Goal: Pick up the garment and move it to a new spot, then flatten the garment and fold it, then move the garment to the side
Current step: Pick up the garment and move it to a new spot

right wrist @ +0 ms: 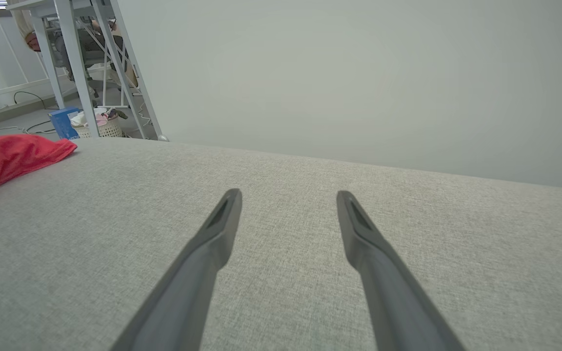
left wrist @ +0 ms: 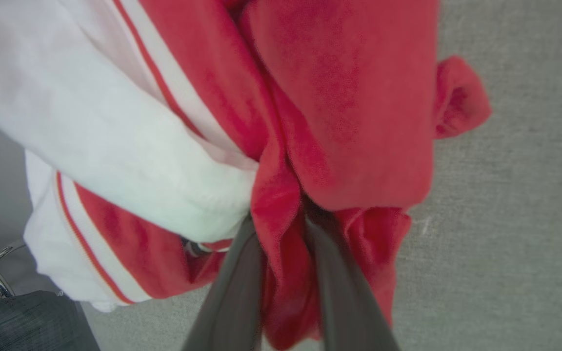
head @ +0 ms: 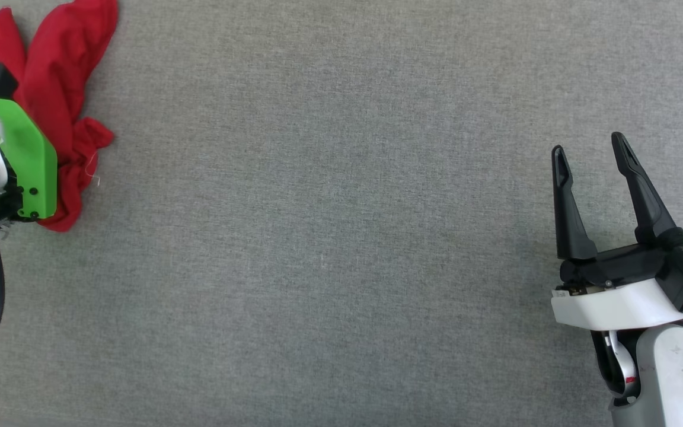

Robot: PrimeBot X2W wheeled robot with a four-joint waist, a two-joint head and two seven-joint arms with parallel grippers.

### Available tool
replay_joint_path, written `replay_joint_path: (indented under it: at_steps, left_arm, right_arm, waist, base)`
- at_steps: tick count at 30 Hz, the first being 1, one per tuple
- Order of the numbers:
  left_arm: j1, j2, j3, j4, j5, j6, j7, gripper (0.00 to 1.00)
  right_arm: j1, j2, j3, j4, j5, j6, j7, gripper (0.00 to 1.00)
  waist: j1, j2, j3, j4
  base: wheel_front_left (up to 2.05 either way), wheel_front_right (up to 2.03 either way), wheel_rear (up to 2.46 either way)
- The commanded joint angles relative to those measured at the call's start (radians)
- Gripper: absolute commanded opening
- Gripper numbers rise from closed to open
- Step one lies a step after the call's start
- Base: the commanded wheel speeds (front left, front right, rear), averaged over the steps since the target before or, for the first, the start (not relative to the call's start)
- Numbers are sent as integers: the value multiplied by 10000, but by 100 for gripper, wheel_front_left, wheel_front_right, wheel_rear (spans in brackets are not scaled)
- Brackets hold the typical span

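Grey fabric surface (head: 341, 267), pale wall (right wrist: 359, 73) behind it. At the surface's far left corner the garment (head: 57, 71) lies crumpled, red w/ a white striped sleeve (left wrist: 115, 146) bunched on one side. On it sits the left gripper (left wrist: 280, 223), fingers (left wrist: 232, 292) close together w/ a fold of red cloth pinched btwn them. Well apart, near the right edge, the right gripper (head: 587, 142) hangs over bare fabric, fingers spread wide. White table legs (right wrist: 76, 73) and a basket (right wrist: 98, 127) stand in the bg past the left end.
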Motion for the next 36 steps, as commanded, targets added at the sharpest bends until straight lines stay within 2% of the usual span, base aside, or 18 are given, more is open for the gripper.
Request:
replay_joint_path:
  at_steps: [1, 10, 17, 23, 29, 36]
  left_arm:
    - [140, -355, -234, 91, 8, -32, -300, 0]
    - [-670, -120, -593, -886, 926, -32, -2638, 0]
    - [-1011, -380, -1220, -2006, 1734, -32, -3543, 0]
    - [-1102, -938, -1730, -3054, 2300, -22, -3901, 0]
    - [-1120, -1703, -2364, -3707, 2691, -24, -4060, 0]
    - [-1290, -2940, -3397, -3939, 2861, -30, -4446, 0]
  right_arm:
    - [-38, 28, -36, 29, 117, -7, -32, 100]
    - [250, 88, -55, 162, 204, -7, -32, 100]
    - [484, 129, -82, 205, 298, -7, -32, 100]
    - [679, 144, -195, 185, 461, -7, -32, 100]
    - [811, 146, -298, 186, 746, -7, -32, 100]
    - [921, 147, -404, 179, 997, -7, -32, 100]
  waist:
    - [0, 0, -189, 91]
    - [0, 0, -1155, 389]
    - [0, 0, -1825, 304]
    - [0, 0, -2116, -156]
    - [0, 0, -2282, -908]
    - [0, 0, -2325, -1876]
  base:
    - [0, 0, 0]
    - [0, 0, 0]
    - [0, 0, 0]
    - [0, 0, 0]
    - [0, 0, 0]
    - [0, 0, 0]
